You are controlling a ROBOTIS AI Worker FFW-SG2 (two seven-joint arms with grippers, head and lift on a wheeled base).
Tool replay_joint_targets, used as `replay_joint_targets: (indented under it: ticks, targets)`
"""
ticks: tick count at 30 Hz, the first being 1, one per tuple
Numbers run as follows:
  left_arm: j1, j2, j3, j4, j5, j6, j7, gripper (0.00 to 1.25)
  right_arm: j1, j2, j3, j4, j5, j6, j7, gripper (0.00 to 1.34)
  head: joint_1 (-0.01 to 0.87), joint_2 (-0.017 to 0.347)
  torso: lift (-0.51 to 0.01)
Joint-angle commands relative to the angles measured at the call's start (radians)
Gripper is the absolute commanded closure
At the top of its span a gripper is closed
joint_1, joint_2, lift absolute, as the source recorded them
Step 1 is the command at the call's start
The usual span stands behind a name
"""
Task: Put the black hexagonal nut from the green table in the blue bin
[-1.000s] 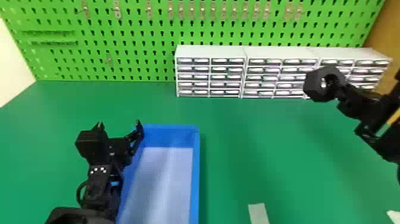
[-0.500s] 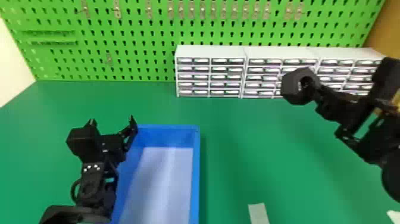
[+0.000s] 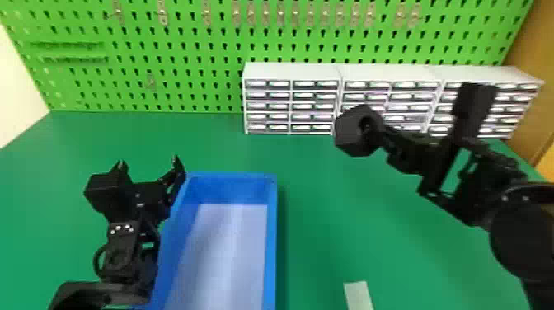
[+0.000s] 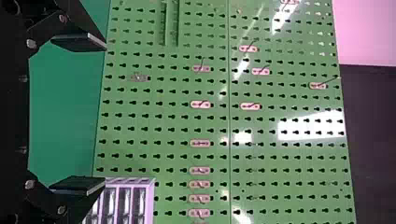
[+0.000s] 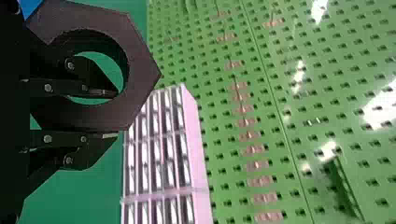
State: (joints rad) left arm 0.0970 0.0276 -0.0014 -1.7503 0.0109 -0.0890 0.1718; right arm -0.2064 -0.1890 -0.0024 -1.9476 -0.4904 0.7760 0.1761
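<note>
The right gripper (image 5: pixel 116 113) is closed on the black hexagonal nut (image 3: pixel 350 134): one finger (image 5: pixel 70 87) is set inside the hole and the other finger (image 5: pixel 60 140) is pressed to the outer side, so that one stretch of the ring's wall is pinched between them. The left gripper (image 3: pixel 148 160) is spread, with nothing between its fingers, by the far left part of the blue bin (image 3: pixel 271 247).

The nut is held up in the air, to the right of the bin and toward its far side, well clear of the green table (image 3: pixel 391 255). A pale strip (image 3: pixel 358 294) lies on the table, near and right of the bin. At the far side, white drawer units (image 3: pixel 288 70) are lined up before the green pegboard (image 3: pixel 185 49).

The step in hand is judged to be the transfer to the bin; only the crossing, the lowering and the release seem left. The nut should be brought left and nearer at this height, so that the right rim is passed without a knock. As it is gripped by one side only, a swing or twist could be expected if it were rushed. The left gripper is best kept apart from the path. The nut should be lowered well inside the walls, steadied, and only then let go.
</note>
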Motion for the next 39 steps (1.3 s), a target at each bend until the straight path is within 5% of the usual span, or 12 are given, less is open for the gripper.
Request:
replay_joint_targets:
  ticks: [1, 39]
  targets:
    - [0.0, 0.0, 0.0, 0.0, 0.0, 0.0, 0.0, 0.25, -0.016, -0.007, 0.065, 0.013, -0.016, 0.009, 0.0, 1.17, 0.657, 0.057, -0.095]
    - [-0.005, 0.0, 0.007, -0.005, 0.0, 0.0, 0.001, 0.26, -0.16, -0.047, 0.464, 0.148, -0.174, 0.009, 0.002, 1.17, 0.657, 0.057, -0.095]
